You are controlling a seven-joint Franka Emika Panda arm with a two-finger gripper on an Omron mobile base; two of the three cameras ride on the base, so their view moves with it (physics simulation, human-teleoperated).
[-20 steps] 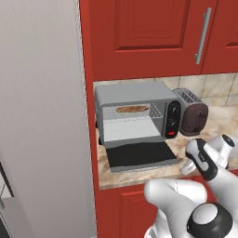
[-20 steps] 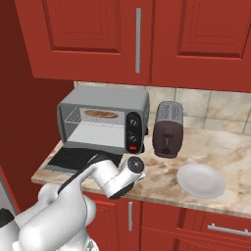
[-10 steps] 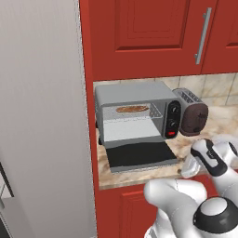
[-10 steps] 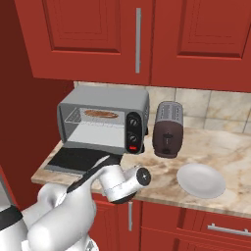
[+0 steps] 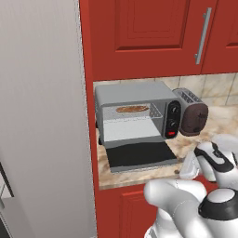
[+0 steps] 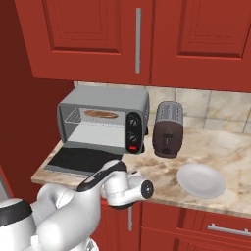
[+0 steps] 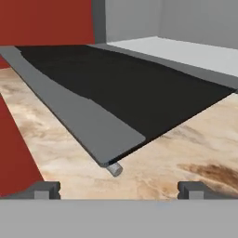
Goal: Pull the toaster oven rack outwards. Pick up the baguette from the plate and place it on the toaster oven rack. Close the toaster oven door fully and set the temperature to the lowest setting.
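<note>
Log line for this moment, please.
baguette: on toaster oven rack | toaster oven door: open, flat | plate: bare | gripper: open, low at door's front edge

Door (image 5: 139,155): folded down flat on the counter (image 6: 230,147), lying across the approach to the oven (image 5: 135,111).
Cavity: left open above the door, with the baguette (image 5: 132,109) on the rack (image 6: 98,117) inside.
Toaster (image 6: 167,129): stood at 3 o'clock of the oven, just beside it.
Plate (image 6: 200,180): set at 5 o'clock of the toaster, bare counter around it.
Gripper (image 7: 119,188): spread wide, low at the door's front edge.

Slot toaster (image 6: 167,129), empty plate (image 6: 200,180), countertop (image 6: 230,152)
</note>
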